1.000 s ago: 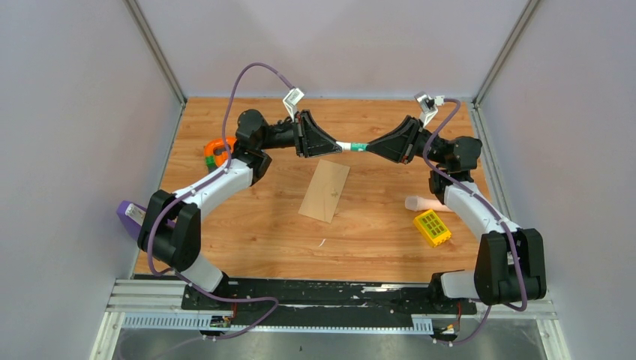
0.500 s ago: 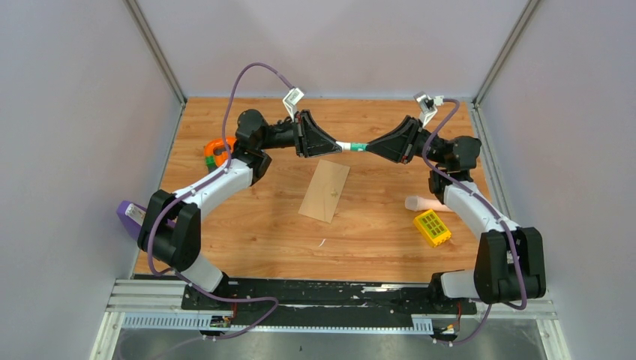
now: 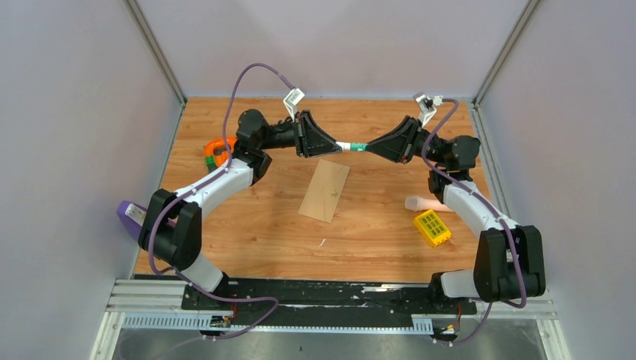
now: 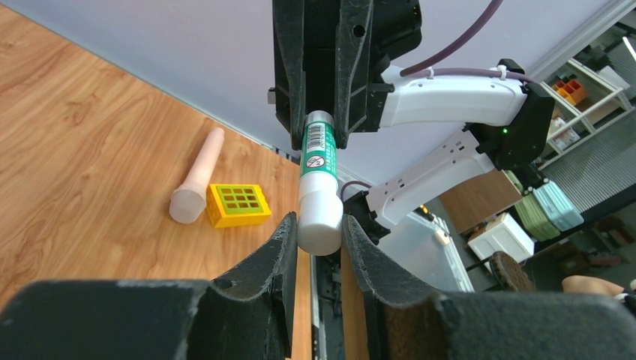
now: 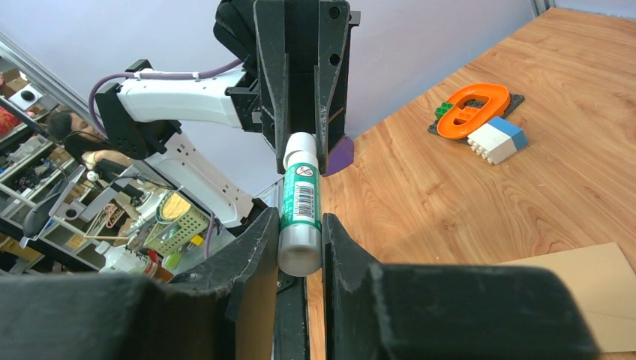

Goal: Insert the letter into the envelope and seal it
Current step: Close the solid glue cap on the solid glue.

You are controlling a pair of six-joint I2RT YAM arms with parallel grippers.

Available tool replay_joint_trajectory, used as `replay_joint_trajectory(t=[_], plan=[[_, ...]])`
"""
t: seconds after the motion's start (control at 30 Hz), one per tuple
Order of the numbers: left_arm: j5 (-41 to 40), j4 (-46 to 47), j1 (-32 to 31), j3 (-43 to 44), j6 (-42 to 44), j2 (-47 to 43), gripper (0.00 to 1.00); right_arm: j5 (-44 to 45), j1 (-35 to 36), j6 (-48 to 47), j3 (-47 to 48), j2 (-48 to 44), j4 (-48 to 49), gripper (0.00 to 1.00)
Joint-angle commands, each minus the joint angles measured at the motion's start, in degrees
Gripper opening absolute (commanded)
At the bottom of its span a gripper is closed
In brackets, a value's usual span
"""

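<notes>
The wooden table (image 3: 247, 232) fills my overhead view, its grain running side to side. Two arms reach out over it, black and white shells with a purple cable along each.

The envelope (image 3: 325, 190) lies flat on the wood, one plain tan kraft rectangle, slightly slanted. From above I cannot make out its flap or seams. I cannot tell the letter apart from it, and my right wrist camera catches only a cut-off corner of it.

Well to the left of the envelope, on its near side, a purple thing (image 3: 129, 216) is mostly hidden behind the left arm. Left of the envelope and a little farther back sits one toy (image 5: 480, 112): an orange oval ring on a dark base, with a white-and-blue studded brick against it.

To the right of the envelope are one yellow block (image 3: 432, 228) with a grid of square holes and one smooth pink cylinder (image 3: 424, 202), close together.

Above the envelope's far end, clear of the table, the left gripper (image 3: 337, 145) and right gripper (image 3: 367, 147) face each other, each clamped on one end of a single glue stick (image 3: 351, 146). The left pinches the white cap. The right grasps the green barcoded barrel.

A tiny white scrap (image 3: 322, 242) lies just nearer than the envelope.
</notes>
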Motion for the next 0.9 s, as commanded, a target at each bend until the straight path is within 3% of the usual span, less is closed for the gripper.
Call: replay_joint_trajectory(t=[0.0,0.63,0.87], plan=[[1.65,1.42,-1.85,1.43,0.93,0.39,0.0,1.51,0.74,-1.03,0.58,0.4,0.56,0.0],[2.12,-2.21,-2.0,1.25,4.34,-0.28,0.0,0.59,4.07,-8.61,2.64,0.25,-6.41,0.0],[2.3,-8.64,-2.17,1.47,9.41,-0.7,0.0,0.38,4.24,-16.81,5.91,0.05,-17.35,0.0]])
